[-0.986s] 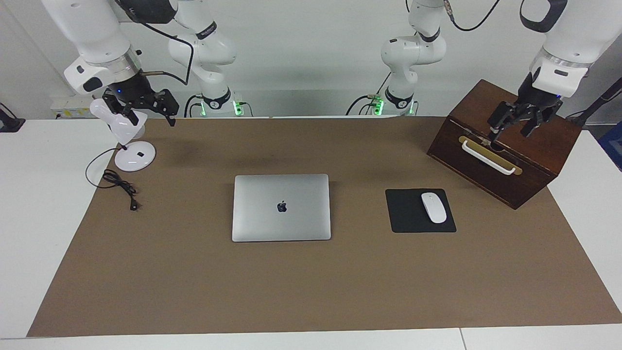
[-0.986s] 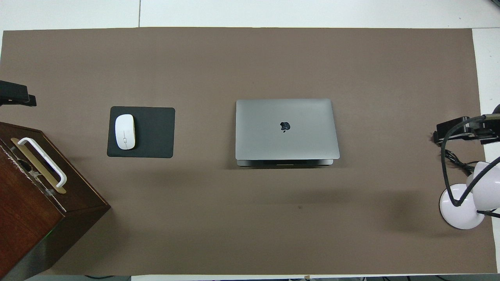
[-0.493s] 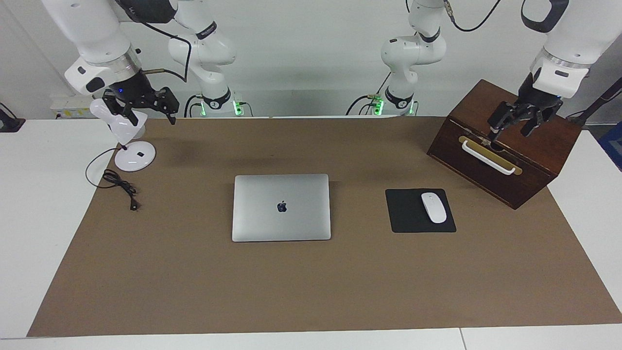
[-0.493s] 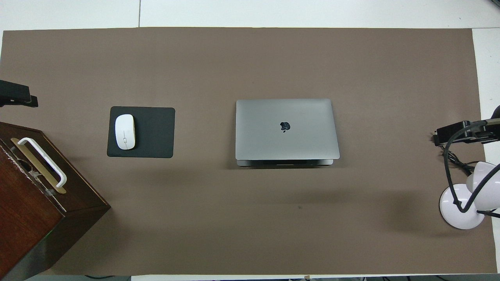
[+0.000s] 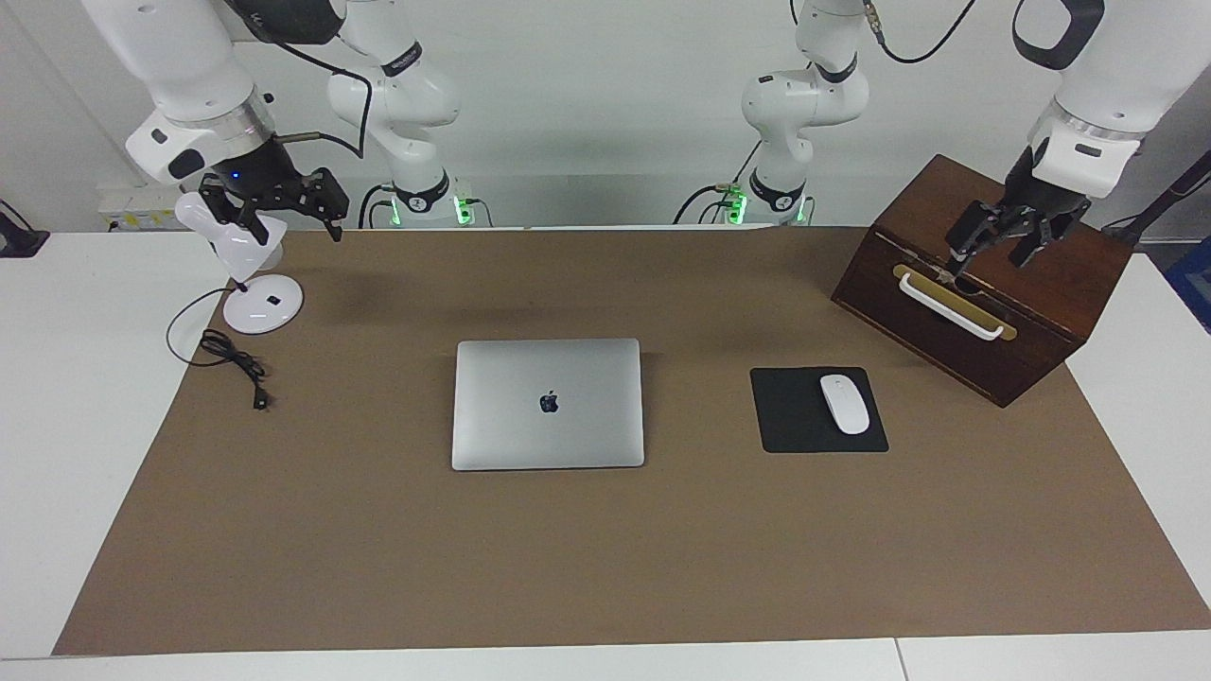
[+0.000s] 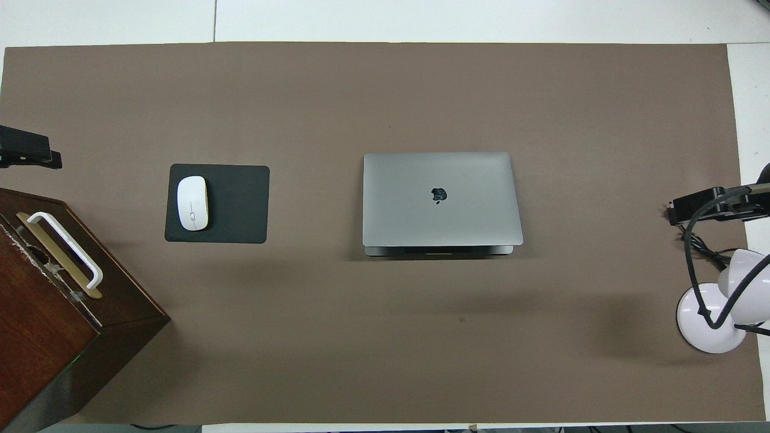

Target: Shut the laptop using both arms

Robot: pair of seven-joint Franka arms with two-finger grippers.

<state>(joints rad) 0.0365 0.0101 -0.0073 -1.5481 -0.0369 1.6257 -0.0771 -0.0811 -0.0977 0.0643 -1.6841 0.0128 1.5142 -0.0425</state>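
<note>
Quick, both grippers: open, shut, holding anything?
Left gripper: open, empty, over the wooden box.
Right gripper: open, empty, over the desk lamp.

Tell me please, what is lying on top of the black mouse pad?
A white mouse lies on the mouse pad, on the part toward the left arm's end of the table. The rest of the pad is bare. What is under the mouse or pad is covered.

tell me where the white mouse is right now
The white mouse lies on the black mouse pad, between the laptop and the wooden box, toward the left arm's end.
</note>
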